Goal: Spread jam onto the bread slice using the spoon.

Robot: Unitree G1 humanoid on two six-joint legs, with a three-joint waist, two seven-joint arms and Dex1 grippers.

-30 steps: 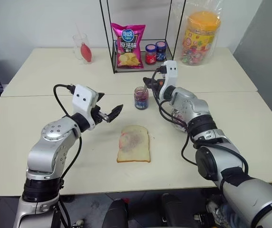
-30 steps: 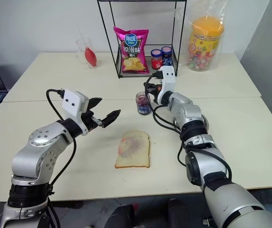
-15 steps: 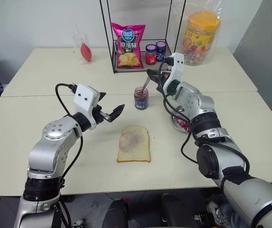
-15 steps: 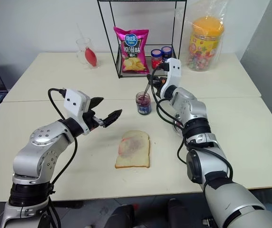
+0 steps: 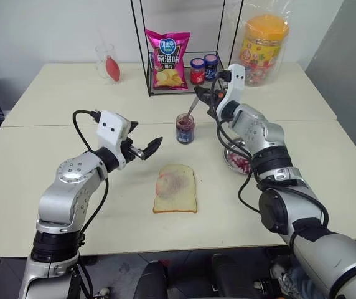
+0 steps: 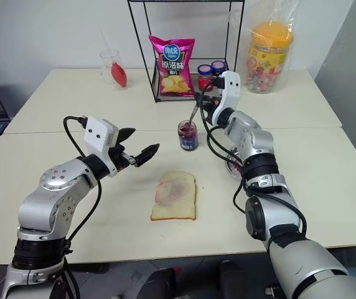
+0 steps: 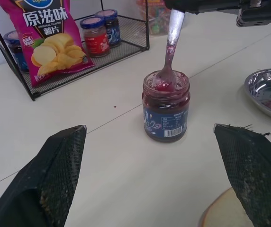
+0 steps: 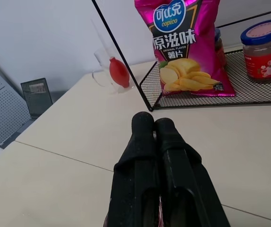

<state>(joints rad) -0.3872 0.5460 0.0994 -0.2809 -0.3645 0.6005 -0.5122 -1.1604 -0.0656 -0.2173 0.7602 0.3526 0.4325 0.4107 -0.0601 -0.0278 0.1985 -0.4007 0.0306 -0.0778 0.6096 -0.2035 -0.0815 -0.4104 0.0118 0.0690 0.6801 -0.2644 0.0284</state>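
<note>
The bread slice (image 5: 175, 188) lies flat at the table's middle front with a pinkish-purple smear in its centre. Behind it stands the small open glass jar of dark jam (image 5: 185, 129), which the left wrist view also shows (image 7: 166, 111). The silver spoon (image 7: 170, 52) slants down into the jar's mouth, jam on its bowl. My right gripper (image 5: 204, 98) is above and right of the jar, shut on the spoon's handle. My left gripper (image 5: 144, 136) hovers open and holds nothing, left of the jar and above the table beside the bread.
A round metal dish (image 5: 237, 161) with jam traces sits right of the bread. At the back stands a black wire rack (image 5: 150, 68) holding a chip bag (image 5: 167, 59) and three lidded jars (image 5: 203, 68). A bagged orange-lidded tub (image 5: 263, 50) and a glass (image 5: 107, 63) flank it.
My right gripper has risen and shifted right, tilting the spoon more upright with its bowl still at the jar. The left arm has stayed put.
</note>
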